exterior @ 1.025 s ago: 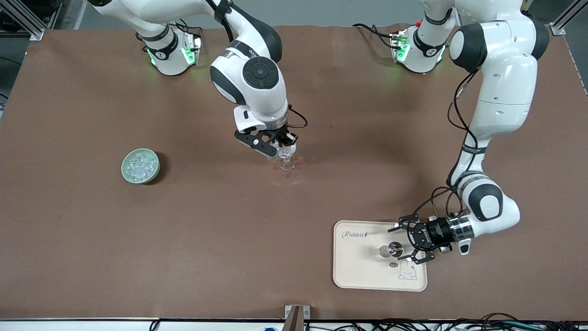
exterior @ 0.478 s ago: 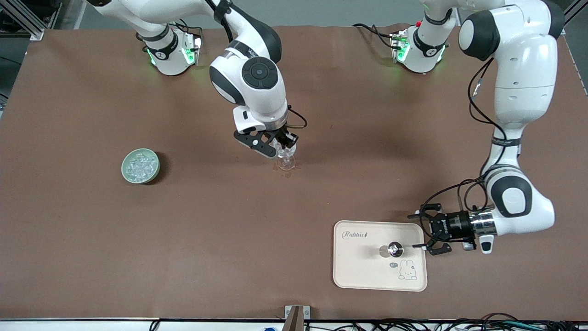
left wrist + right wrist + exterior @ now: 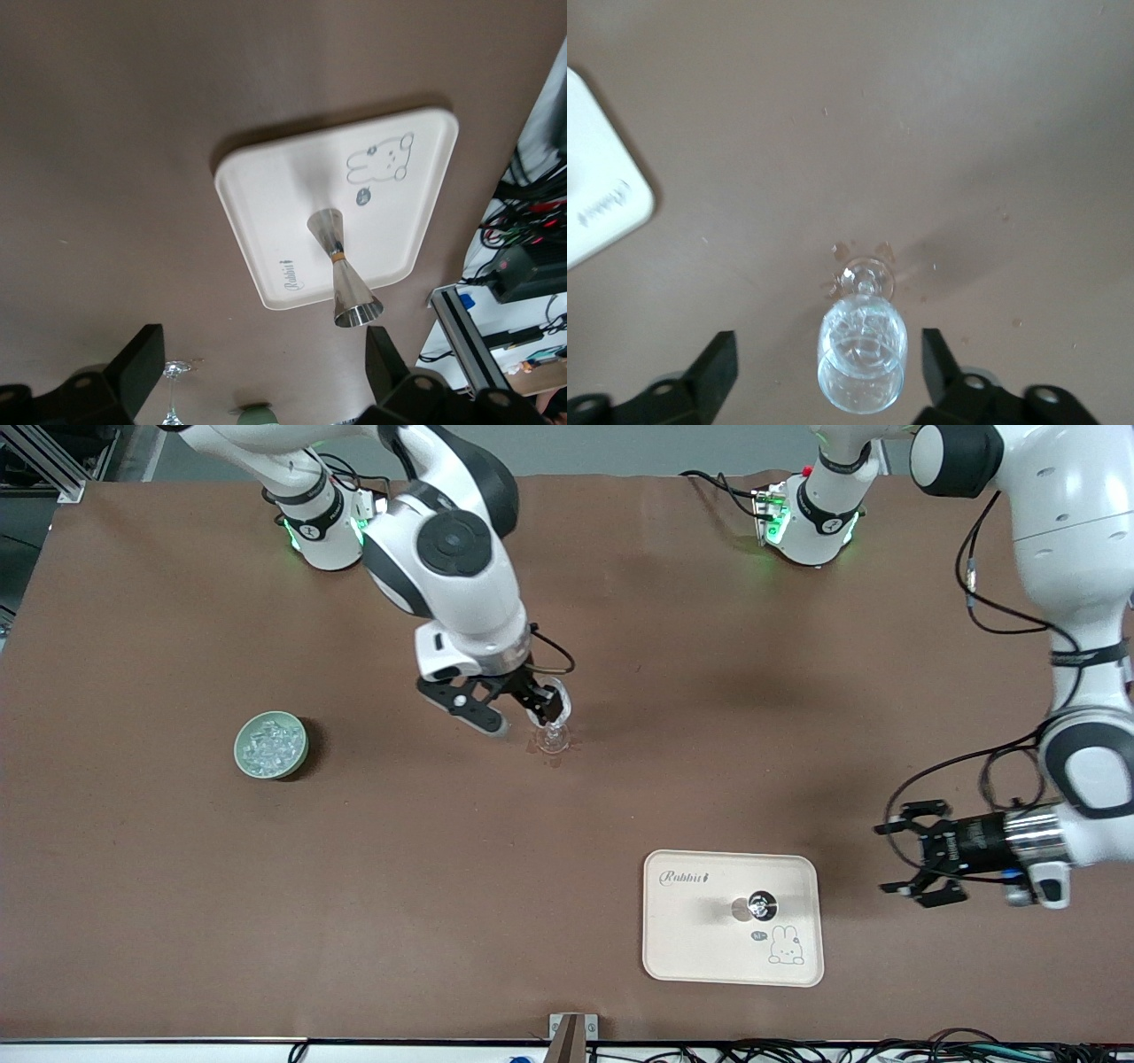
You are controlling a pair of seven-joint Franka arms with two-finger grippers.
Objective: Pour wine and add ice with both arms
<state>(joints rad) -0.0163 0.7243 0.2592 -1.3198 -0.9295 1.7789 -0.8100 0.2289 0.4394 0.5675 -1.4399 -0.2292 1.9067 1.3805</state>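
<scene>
A clear stemmed glass (image 3: 554, 735) stands mid-table with ice chunks (image 3: 864, 332) in its bowl (image 3: 862, 363). The wine cannot be made out; small wet spots ring the glass foot. My right gripper (image 3: 508, 715) hangs open and empty just above the glass, its fingers apart on either side of the glass in the right wrist view (image 3: 828, 365). More ice (image 3: 269, 742) fills a pale green bowl (image 3: 292, 762) toward the right arm's end. My left gripper (image 3: 917, 855) is open and empty, well above bare table beside the tray, toward the left arm's end; it also shows in the left wrist view (image 3: 263, 370).
A cream tray (image 3: 700, 948) with a rabbit print lies near the front edge and carries an upright metal jigger (image 3: 760, 906). The left wrist view shows the tray (image 3: 266, 195), the jigger (image 3: 341, 274), the glass (image 3: 173, 390) and the bowl (image 3: 257, 414).
My left gripper has drawn back off the jigger and the tray toward the left arm's end. My right gripper has shifted a little toward the bowl, its fingers spread.
</scene>
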